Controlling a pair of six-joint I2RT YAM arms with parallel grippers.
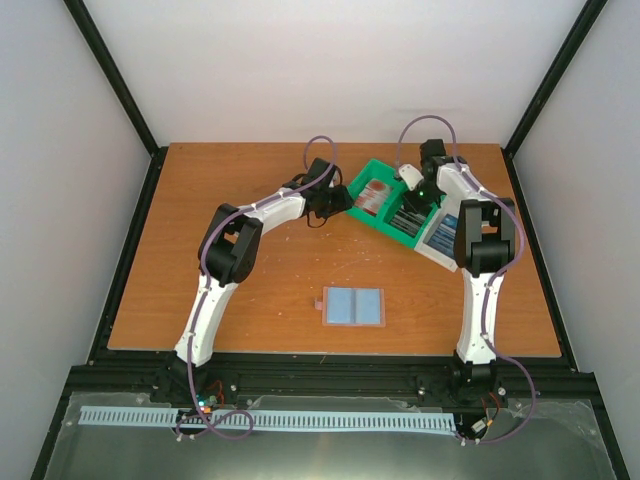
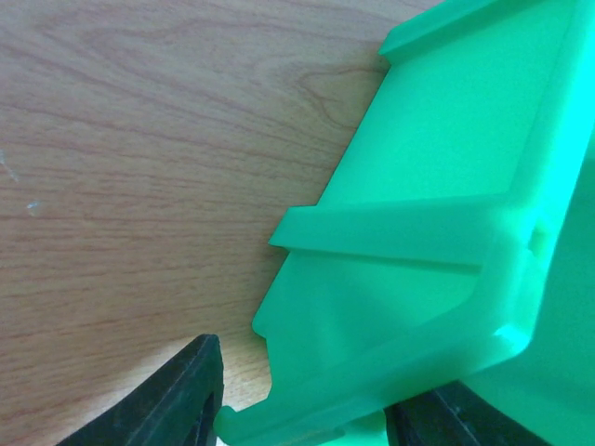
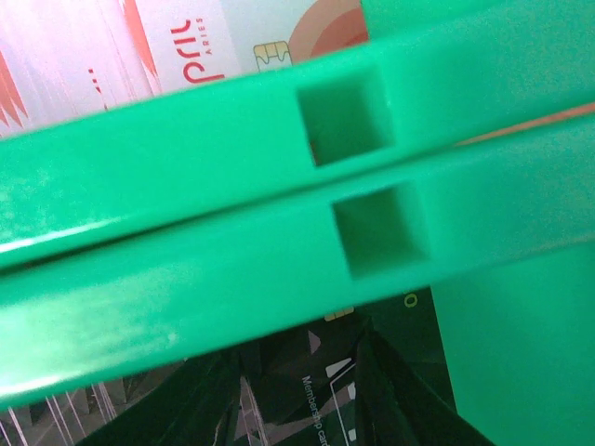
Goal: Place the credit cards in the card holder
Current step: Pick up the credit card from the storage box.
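Two arms, both stretched out to the green-and-white tray (image 1: 372,165), which sits around 1 o'clock from the middle of the table (image 1: 200,200).

The card holder (image 1: 355,306) is lying open flat with its grey-blue inside up, down at 6 o'clock near the front edge, well apart from both grippers.

The left gripper (image 1: 335,203) is at the tray's 9 o'clock corner. On its wrist cam the tray's (image 2: 446,139) green corner lip runs down between the two black fingers (image 2: 177,400), jaws about halfway apart. It looks like it's touching them, but honestly I can't tell if the left gripper (image 2: 307,400) is actually squeezing.

The right gripper (image 1: 415,188) is down in the tray's middle section. The credit cards are all in the tray: red-and-white cards (image 1: 372,195) at the 10 o'clock end, dark ones next. The right wrist cam shows green dividers (image 3: 186,167) across the view, red-and-white cards (image 3: 186,56) at 12 o'clock, and a dark card (image 3: 316,409) standing between the fingers (image 3: 177,409) at 6 o'clock. The right gripper (image 3: 297,372) is partly open around it; can't tell if it's pinched.
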